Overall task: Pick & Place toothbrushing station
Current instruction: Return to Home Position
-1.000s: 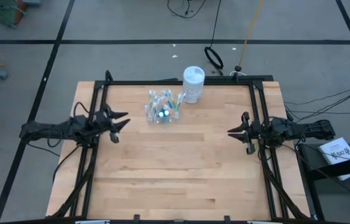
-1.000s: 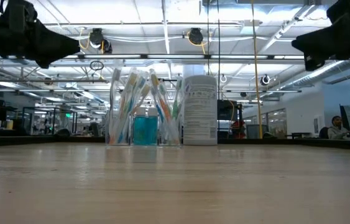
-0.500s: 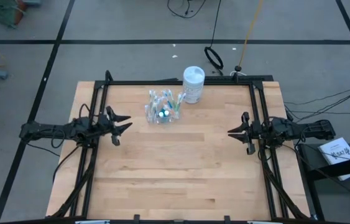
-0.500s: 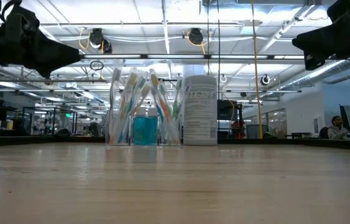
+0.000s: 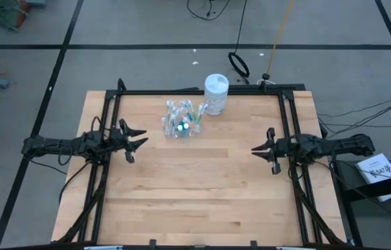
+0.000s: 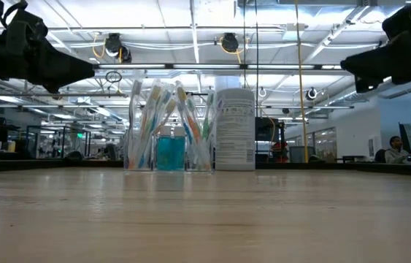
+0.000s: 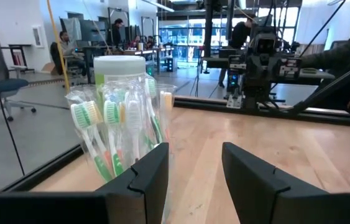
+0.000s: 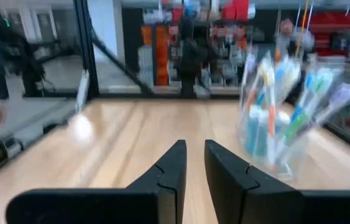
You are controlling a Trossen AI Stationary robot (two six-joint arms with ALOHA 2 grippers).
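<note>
A clear plastic cup (image 5: pixel 180 125) packed with pastel-handled toothbrushes (image 6: pixel 153 117) and small teal bottles stands upright near the far edge of the wooden table (image 5: pixel 202 187), just beside a taller white canister (image 5: pixel 216 94). From above, the two appear to touch, though the view is too small to be sure. The left gripper (image 5: pixel 139 137) hangs above the table's left side, near the cup but clear of it, fingers (image 7: pixel 151 174) partly open and holding nothing. The right gripper (image 5: pixel 253 149) hangs over the table's right side, well apart from the cup, its fingers (image 8: pixel 173 165) drawn close with only a narrow gap between them, also empty. A person (image 6: pixel 395 148) sits in the room beyond.
</note>
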